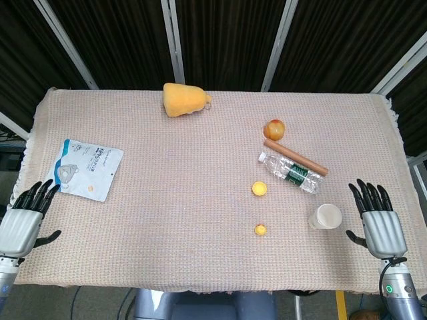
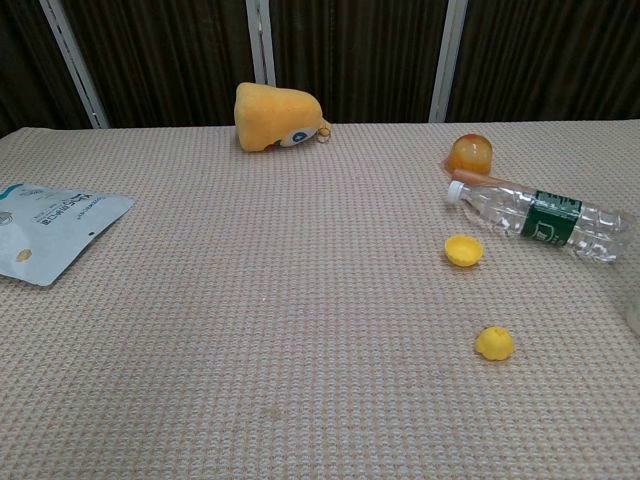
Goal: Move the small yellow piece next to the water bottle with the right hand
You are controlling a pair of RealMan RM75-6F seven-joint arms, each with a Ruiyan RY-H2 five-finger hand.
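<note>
Small round yellow piece [image 1: 260, 230] sits at 6 o'clock of the clear plastic water bottle [image 1: 290, 173], well apart. Right hand [image 1: 378, 218] and left hand [image 1: 25, 218]: fingers spread, holding nothing.

Each robot hand [image 1: 381, 217]: silver palm, black fingers; green wrist light.

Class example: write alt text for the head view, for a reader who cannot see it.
Two small yellow pieces lie on a woven beige tablecloth near a water bottle on its side. The left hand and right hand rest open at the table's near corners.
</note>
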